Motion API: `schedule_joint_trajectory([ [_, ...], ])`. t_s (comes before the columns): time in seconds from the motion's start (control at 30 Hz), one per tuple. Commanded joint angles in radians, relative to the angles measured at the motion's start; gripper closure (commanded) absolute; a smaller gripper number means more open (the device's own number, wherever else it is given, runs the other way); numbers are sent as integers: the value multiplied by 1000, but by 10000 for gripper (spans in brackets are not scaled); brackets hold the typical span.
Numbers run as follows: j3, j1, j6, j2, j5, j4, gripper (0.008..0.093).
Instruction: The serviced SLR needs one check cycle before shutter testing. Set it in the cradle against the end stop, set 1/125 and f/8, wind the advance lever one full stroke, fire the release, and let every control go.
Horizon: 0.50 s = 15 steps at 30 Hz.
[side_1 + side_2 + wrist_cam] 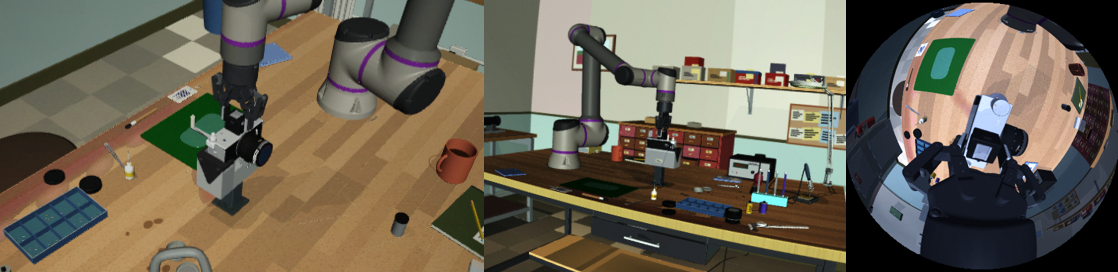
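Note:
My gripper (239,111) (983,156) stands open around the camera's black viewfinder hump and holds nothing. The SLR camera (241,140) (660,144) (991,129) sits in the grey cradle (220,172) (662,156) on its dark post. Its lens (256,150) (1016,138) points out over the bench. Its silver top plate carries a round dial (1001,107). A thin white lever (200,127) sticks out at the camera's left end. My wrist hides the near part of the camera body in the wrist camera.
The robot base (350,95) stands behind the cradle. A green mat (185,131) lies to the left of the cradle. A blue parts tray (54,222), two black caps (72,181) and a small bottle (129,171) lie near the bench edge. A mug (456,160) stands right.

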Motion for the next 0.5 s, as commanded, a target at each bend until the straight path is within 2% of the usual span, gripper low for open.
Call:
schedule_joint_trajectory([
  [0.0,0,0,0,0,0,0,374],
  [0.47,-10,0,0,-7,0,16,374],
])
